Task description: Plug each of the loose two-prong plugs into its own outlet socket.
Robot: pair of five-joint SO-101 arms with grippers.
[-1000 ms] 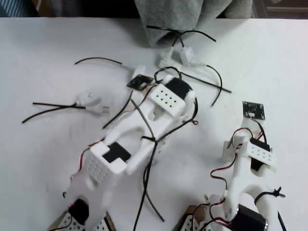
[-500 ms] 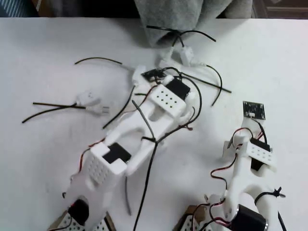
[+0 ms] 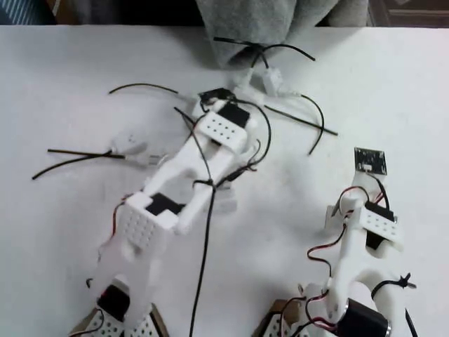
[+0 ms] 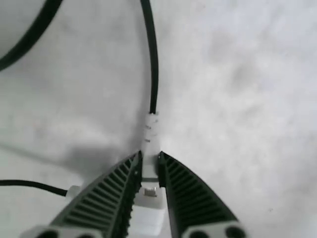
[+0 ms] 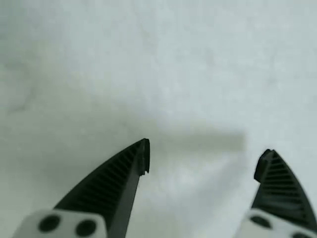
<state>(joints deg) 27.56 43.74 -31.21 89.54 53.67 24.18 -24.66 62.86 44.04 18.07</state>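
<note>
Operator: what has the left gripper (image 4: pixel 149 157) got?

Observer: Its fingers are clamped on a white plug (image 4: pixel 149 198). The body is pinched between the ribbed faces, and the black cord (image 4: pixel 153 64) runs straight out past the tips. So the plug's long axis lies in line with the fingers, cord end leading away from the wrist. I can't make out the prongs.

Operator: And where is that from the grey cloth (image 3: pixel 266 21)?

Observer: Just short of the cloth, on the arms' side of it, close to the table (image 3: pixel 393 84); I can't tell whether it is touching. A knot of white pieces (image 3: pixel 263 81) with cords lies closer still to the cloth, just beside the left arm's tip. I'd guess the sockets are among them, though I can't tell which is which.

Operator: Right gripper?

Observer: The right gripper (image 5: pixel 205 151) is spread wide with nothing between its fingers, over bare table, well back from the cloth.

Operator: So the left arm is nearer.

Observer: By my reading, yes. The move turns on swinging that plug's axis round toward the knot by the cloth. Another loose plug (image 3: pixel 133 149) lies well apart from the cloth, not yet plugged in.
</note>
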